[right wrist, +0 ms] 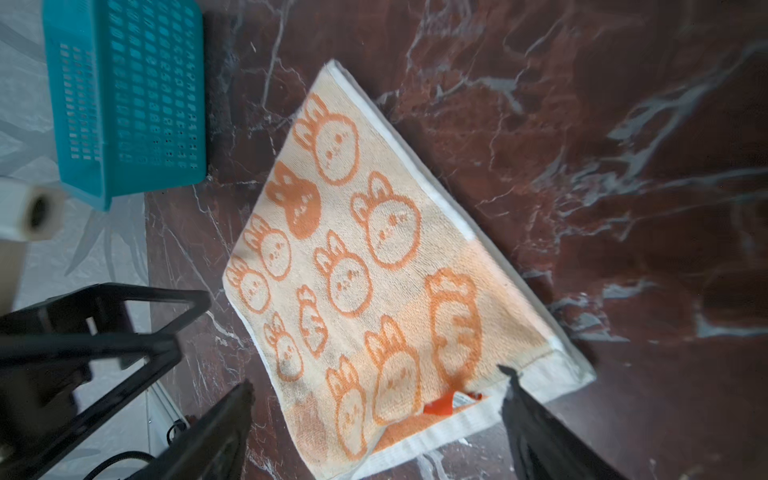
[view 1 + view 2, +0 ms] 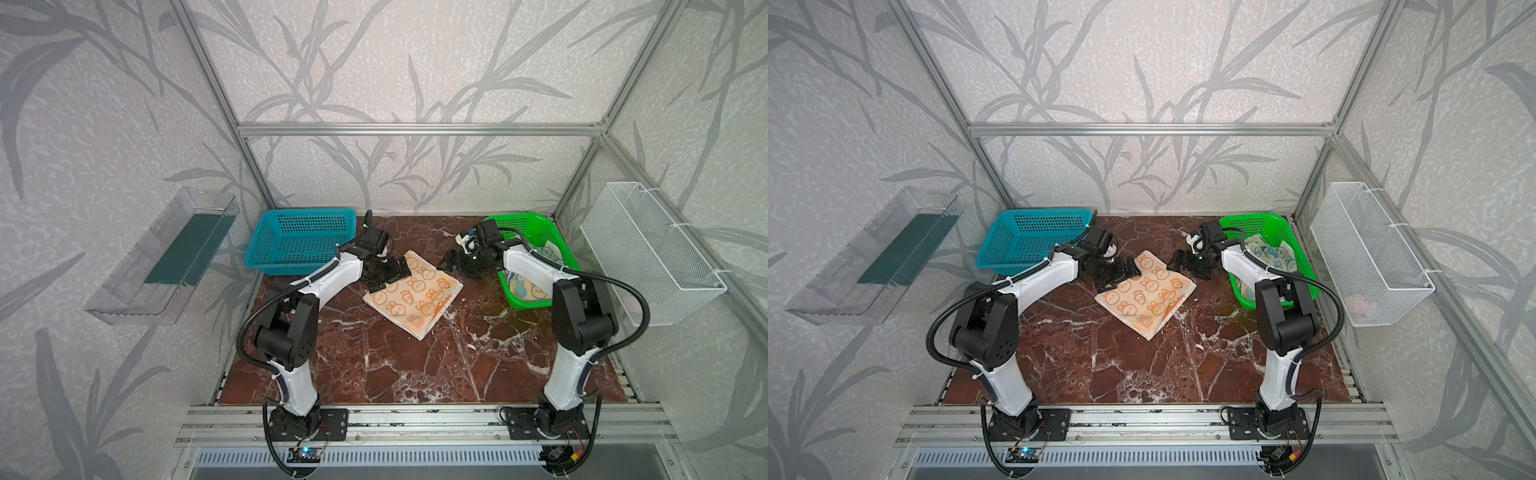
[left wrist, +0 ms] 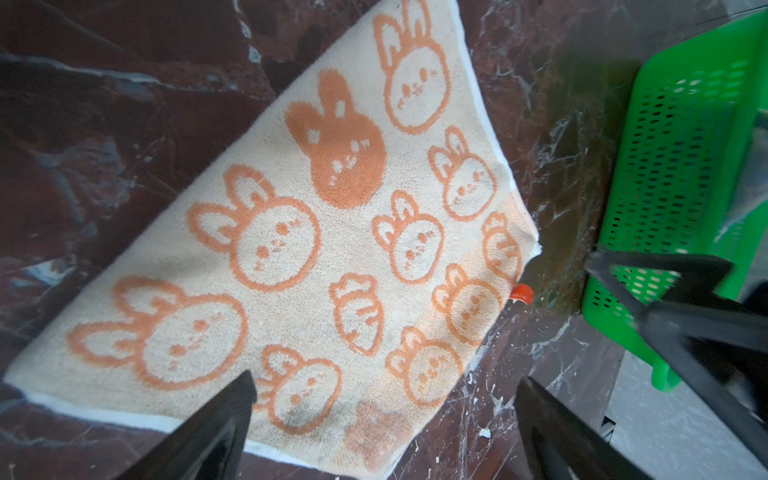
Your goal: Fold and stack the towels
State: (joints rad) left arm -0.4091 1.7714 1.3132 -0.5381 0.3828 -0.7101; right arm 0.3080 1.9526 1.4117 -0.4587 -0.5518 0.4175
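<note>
Marble tabletop (image 2: 415,374), peach towel (image 2: 419,293) beneath left end effector (image 2: 390,276), beside right end effector (image 2: 451,262); both wide, empty

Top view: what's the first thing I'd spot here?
The orange bunny towel lies folded in the middle of the brown marble table, with the left gripper and the right gripper open on either side of its far end. Next come the bright baskets at the back: a green basket on the right holding cream-and-blue towels, and a teal basket on the left.
</note>
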